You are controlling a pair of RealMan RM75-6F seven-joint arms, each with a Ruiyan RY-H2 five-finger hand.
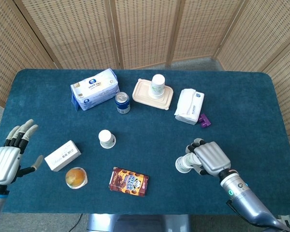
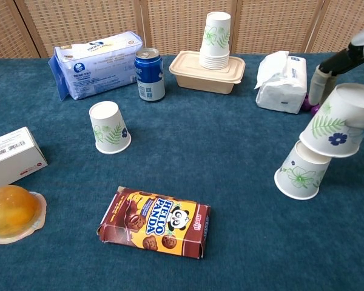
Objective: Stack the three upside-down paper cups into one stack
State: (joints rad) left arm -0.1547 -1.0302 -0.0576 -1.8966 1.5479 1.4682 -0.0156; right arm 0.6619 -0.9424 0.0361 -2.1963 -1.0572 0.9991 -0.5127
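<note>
My right hand (image 1: 210, 157) (image 2: 352, 60) grips an upside-down paper cup (image 2: 337, 123) and holds it tilted over a second upside-down cup (image 2: 299, 174) (image 1: 183, 165) on the blue table; the held cup's rim overlaps the lower cup's top. In the head view the hand hides most of the held cup. A third upside-down cup (image 1: 106, 138) (image 2: 108, 127) stands alone left of centre. My left hand (image 1: 9, 155) hovers open at the table's left edge, fingers spread, holding nothing.
At the back lie a tissue pack (image 1: 95, 88), a blue can (image 1: 122, 102), a lidded box (image 1: 151, 95) carrying a cup stack (image 2: 216, 41), a wipes pack (image 1: 189, 106) and a purple item (image 1: 204, 120). Near the front sit a white box (image 1: 62, 155), a jelly cup (image 1: 76, 177) and a biscuit box (image 1: 129, 181).
</note>
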